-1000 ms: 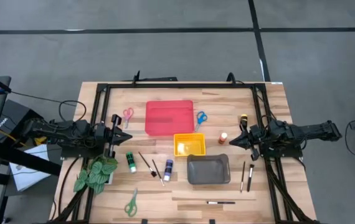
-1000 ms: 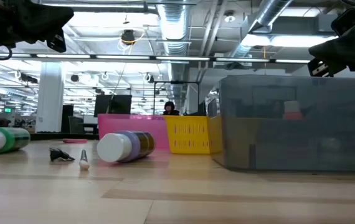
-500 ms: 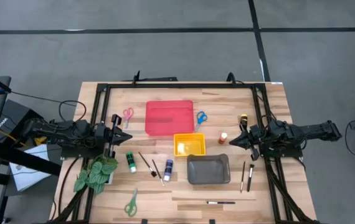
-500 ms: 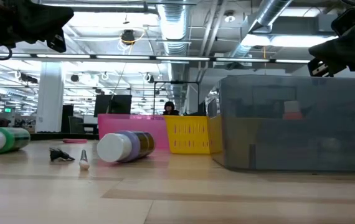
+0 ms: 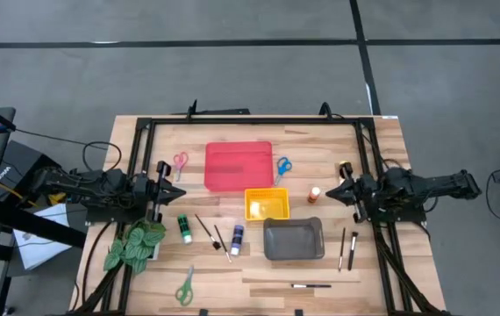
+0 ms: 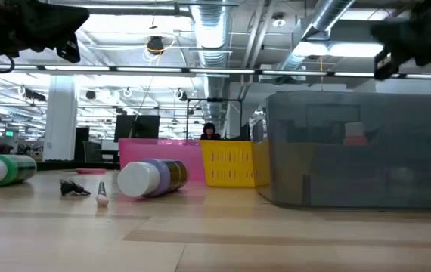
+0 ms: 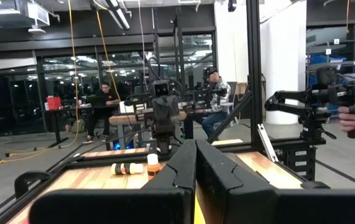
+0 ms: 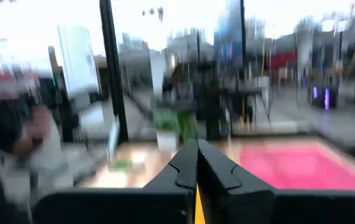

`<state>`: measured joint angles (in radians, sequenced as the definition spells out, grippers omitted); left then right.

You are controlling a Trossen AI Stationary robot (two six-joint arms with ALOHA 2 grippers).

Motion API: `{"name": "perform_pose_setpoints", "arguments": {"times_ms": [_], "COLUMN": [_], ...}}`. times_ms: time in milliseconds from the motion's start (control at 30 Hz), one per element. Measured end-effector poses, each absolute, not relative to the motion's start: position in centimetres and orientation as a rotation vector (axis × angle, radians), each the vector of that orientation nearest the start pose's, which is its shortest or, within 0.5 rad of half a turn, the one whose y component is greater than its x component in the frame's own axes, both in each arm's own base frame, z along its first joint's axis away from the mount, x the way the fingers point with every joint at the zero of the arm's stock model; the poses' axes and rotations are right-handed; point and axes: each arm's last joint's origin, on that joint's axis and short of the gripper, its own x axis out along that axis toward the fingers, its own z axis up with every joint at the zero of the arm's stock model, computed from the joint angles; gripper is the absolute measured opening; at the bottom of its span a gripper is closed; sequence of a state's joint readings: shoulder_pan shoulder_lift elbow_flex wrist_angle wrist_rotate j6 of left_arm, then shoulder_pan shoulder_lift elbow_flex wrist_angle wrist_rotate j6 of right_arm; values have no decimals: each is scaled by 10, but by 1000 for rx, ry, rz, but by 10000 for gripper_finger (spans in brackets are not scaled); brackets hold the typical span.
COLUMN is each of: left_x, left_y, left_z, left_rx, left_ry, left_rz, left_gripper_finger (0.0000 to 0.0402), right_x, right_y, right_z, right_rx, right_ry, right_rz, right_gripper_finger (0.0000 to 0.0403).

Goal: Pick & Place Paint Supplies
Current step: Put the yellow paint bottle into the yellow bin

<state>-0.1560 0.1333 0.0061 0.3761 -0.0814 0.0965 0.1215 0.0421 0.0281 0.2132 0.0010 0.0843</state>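
Note:
Most of the paint supplies lie flat on the table. In the high view a green bottle [image 5: 184,228], two thin brushes [image 5: 206,230] and a purple bottle [image 5: 237,235] lie left of centre. Pink scissors [image 5: 180,161], blue scissors [image 5: 282,167] and green scissors [image 5: 185,285] lie apart. A red bottle [image 5: 315,194] and a yellow bottle [image 5: 344,167] are near my right gripper [image 5: 333,193]. More brushes [image 5: 347,248] lie by the right rail. My left gripper [image 5: 178,193] hovers at the left side. Both grippers are shut and empty, as the wrist views show [image 7: 196,155] [image 8: 197,155].
A red tray [image 5: 239,165], a yellow basket [image 5: 267,215] and a grey tray [image 5: 293,253] sit mid-table. A green leafy plant [image 5: 134,246] lies at the left edge. A black frame [image 5: 259,121] runs round the table. One more brush [image 5: 311,285] lies near the near edge.
My right gripper has risen a little, staying shut. Its wrist view is smeared by the motion, and it shows higher and blurred in the low view. The left arm and all objects have kept still.

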Motion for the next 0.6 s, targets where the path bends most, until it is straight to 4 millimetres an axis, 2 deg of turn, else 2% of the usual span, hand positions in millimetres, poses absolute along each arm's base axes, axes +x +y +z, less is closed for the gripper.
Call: {"name": "perform_pose_setpoints", "arguments": {"times_ms": [167, 467, 600], "left_x": [101, 100, 97], "left_y": [-14, -13, -11], "left_z": [192, 198, 204], "left_rx": [65, 82, 94], "left_ry": [-266, -326, -388], "left_rz": [-62, -55, 16], "left_gripper_finger": [1, 1, 1], "right_x": [90, 86, 83], "right_y": [11, 10, 10], "right_z": [209, 219, 225], "right_rx": [110, 109, 99], "right_ry": [-391, -508, -539], "right_rz": [138, 131, 130], "right_gripper_finger": [0, 0, 0]}}
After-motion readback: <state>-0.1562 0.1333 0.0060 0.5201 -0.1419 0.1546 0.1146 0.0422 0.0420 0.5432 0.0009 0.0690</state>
